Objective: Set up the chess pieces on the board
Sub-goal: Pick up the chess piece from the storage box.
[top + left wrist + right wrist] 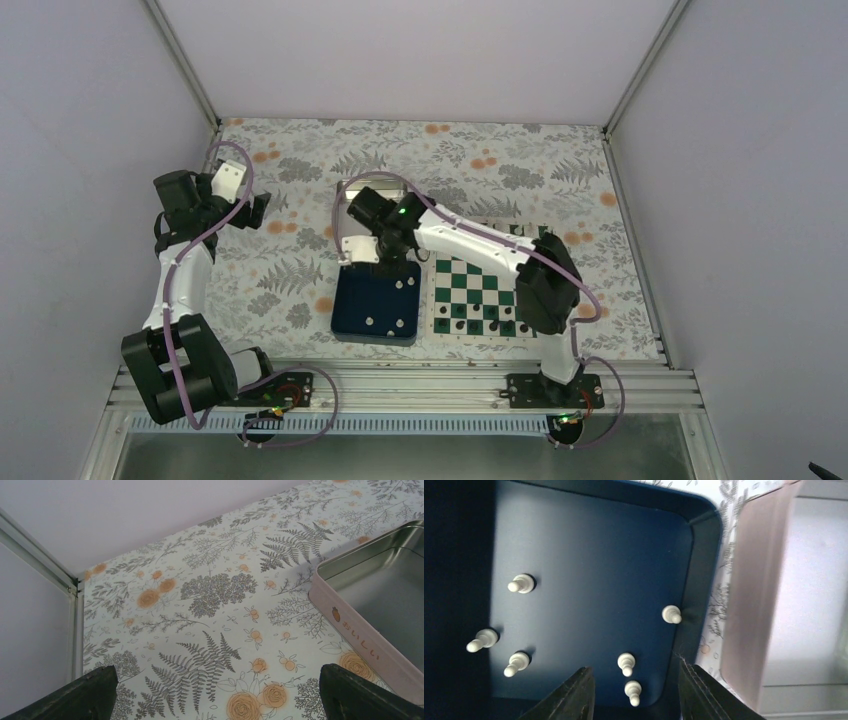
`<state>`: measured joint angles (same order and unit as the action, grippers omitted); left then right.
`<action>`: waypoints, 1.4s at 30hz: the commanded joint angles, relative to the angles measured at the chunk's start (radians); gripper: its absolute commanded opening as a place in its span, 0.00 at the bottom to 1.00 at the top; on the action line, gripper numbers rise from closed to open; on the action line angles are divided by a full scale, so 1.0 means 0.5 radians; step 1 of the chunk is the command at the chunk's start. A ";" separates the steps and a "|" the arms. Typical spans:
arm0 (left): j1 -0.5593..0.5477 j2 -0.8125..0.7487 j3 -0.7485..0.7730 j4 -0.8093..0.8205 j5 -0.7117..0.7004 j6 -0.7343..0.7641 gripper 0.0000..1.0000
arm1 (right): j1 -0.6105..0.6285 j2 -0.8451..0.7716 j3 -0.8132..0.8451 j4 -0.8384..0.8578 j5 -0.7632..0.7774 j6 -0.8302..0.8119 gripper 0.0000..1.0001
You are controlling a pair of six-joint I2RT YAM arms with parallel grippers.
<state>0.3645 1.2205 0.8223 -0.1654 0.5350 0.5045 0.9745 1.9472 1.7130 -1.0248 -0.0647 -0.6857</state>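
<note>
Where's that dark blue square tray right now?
In the overhead view, the dark blue square tray lies mid-table, just left of the green-and-white chessboard, beneath the right gripper.

Blue tray [589, 555] lies beside pink tin [749, 605] on floral cloth [200, 630].

The right arm [470, 240] hides part of the board [470, 287], and the tin [350, 625] runs past the edge.

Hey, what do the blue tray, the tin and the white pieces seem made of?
Tray: probably matte plastic, dull even blue, rounded moulded corner. Tin: metal, shiny silver inside, pink printed wall. Pieces: likely plastic, smooth cream gloss.
</note>
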 commanded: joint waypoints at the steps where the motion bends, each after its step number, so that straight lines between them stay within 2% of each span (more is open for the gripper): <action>1: 0.020 -0.039 -0.018 0.039 0.036 -0.006 1.00 | 0.019 0.153 -0.004 -0.036 0.102 0.011 0.43; 10: 0.023 -0.031 -0.017 0.044 0.052 -0.003 1.00 | 0.021 0.176 -0.206 0.023 0.218 0.033 0.42; 30: 0.036 -0.010 -0.034 0.051 0.061 0.003 1.00 | -0.001 0.336 -0.281 0.145 0.265 0.007 0.42; 32: 0.035 -0.009 -0.034 0.052 0.065 0.003 1.00 | -0.001 0.336 -0.281 0.145 0.255 0.009 0.36; 38: 0.038 -0.003 -0.034 0.045 0.069 0.010 1.00 | -0.010 0.313 -0.265 0.137 0.216 0.010 0.10; 42: 0.038 -0.005 -0.031 0.044 0.072 0.007 1.00 | -0.035 0.229 -0.203 0.079 0.136 0.012 0.05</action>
<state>0.3759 1.2201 0.8124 -0.1577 0.5358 0.5045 0.9745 2.1078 1.5795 -0.9634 0.0517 -0.6830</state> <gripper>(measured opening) 0.999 0.072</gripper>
